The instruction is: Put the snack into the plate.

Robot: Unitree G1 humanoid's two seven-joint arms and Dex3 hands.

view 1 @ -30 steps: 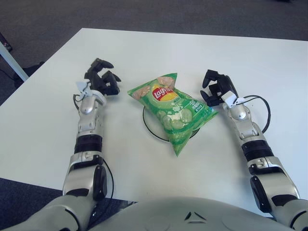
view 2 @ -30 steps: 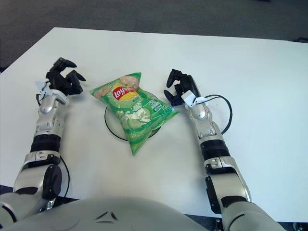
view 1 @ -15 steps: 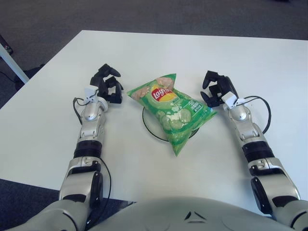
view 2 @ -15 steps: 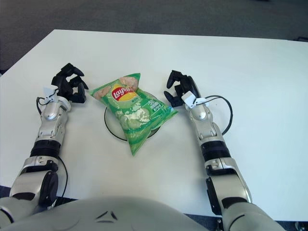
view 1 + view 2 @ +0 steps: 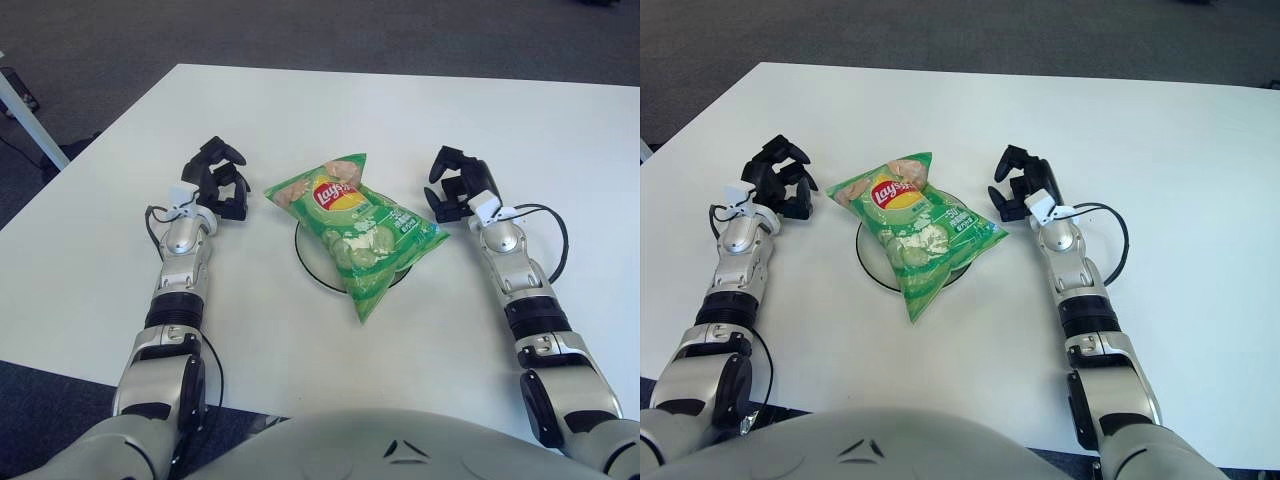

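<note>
On the plate (image 5: 318,270), near the middle of the white table (image 5: 420,110): green snack bag (image 5: 357,232), lying flat and covering most of the dish, with corners overhanging the rim on the far-left and near sides. Judged done, or nearly so; nothing left but perhaps pulling both arms clear. Left of the plate, apart from the bag: left hand (image 5: 216,179), fingers curled, gripping nothing. Right of the plate, close to the bag's corner but seemingly not touching: right hand (image 5: 456,184), fingers likewise curled and empty. Readable on the bag: red-and-yellow "Lay's" logo; smaller print illegible.
</note>
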